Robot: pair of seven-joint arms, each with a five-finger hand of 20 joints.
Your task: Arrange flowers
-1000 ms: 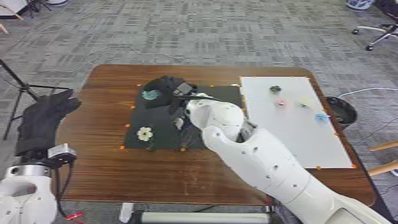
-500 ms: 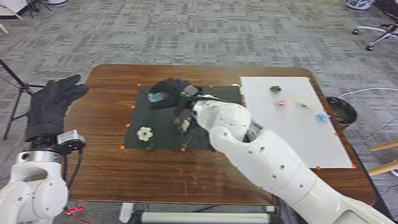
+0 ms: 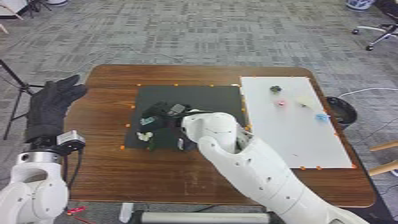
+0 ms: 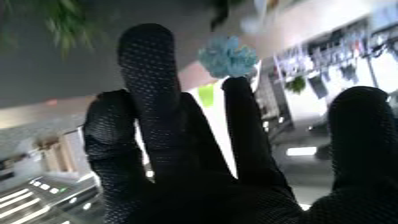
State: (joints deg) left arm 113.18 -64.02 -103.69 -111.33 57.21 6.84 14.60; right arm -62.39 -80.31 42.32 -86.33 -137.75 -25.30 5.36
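In the head view my right hand (image 3: pixel 167 111) is over the left part of the dark mat (image 3: pixel 195 95), with the blue-green flower (image 3: pixel 148 120) at its fingers. Just nearer the robot, a white flower (image 3: pixel 145 135) lies on the mat, partly beside the glove. In the right wrist view the right hand (image 4: pixel 160 125) is partly open at the blue-green flower (image 4: pixel 228 56); its bloom stands above a fingertip and a bit of green shows between the fingers. My left hand (image 3: pixel 53 107) is off the table's left edge, fingers straight.
To the right, a white board (image 3: pixel 284 135) carries a dark flower (image 3: pixel 275 89), a pink one (image 3: pixel 281 103), a pale one (image 3: pixel 304 104) and a blue one (image 3: pixel 322 117). A black bin (image 3: pixel 343 111) stands beyond the table's right edge. My right arm crosses the table's front right.
The right hand has come nearer the robot across the dark mat with the blue-green flower, toward the white flower. My left hand has shifted slightly, its fingers now pointing more upward.
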